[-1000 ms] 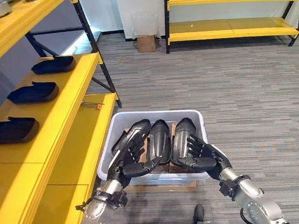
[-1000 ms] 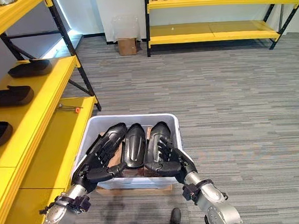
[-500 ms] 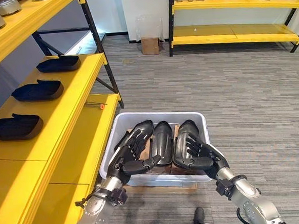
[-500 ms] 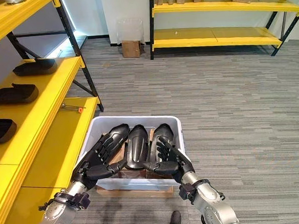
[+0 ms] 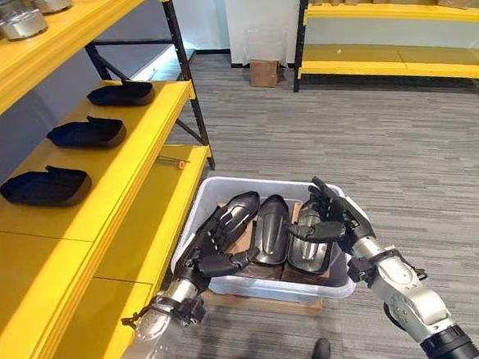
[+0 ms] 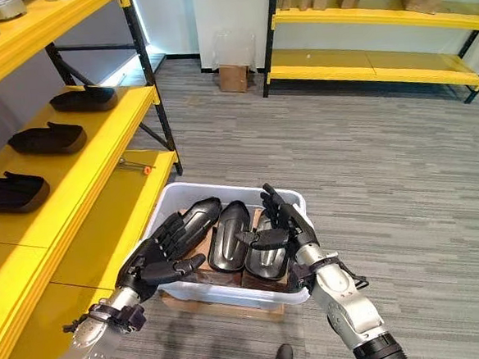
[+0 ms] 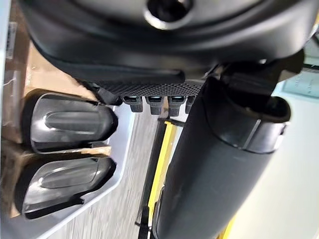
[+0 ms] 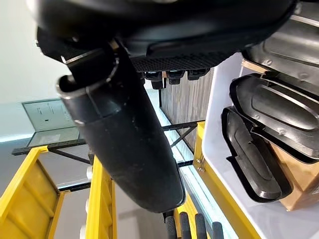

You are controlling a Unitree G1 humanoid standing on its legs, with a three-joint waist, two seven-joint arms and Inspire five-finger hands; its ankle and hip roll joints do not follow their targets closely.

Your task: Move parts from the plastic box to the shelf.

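Left eye view, lower centre: box (image 5: 224,195) holds three parts (image 5: 272,226), long axes toward frame top | my left hand (image 5: 211,249) hides leftmost part, fingers straight | right hand (image 5: 334,218) spread above rightmost.

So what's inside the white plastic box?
The plastic box holds three black shell-shaped parts lying on brown cardboard. The left hand and right hand cover some, hiding what's underneath.

Left hand (image 5: 214,249) reaching forward and low, fingers straight and spread, thumb out to the side, right hand (image 5: 334,220) raised higher, fingers straight, pointing up, thumb angled inward
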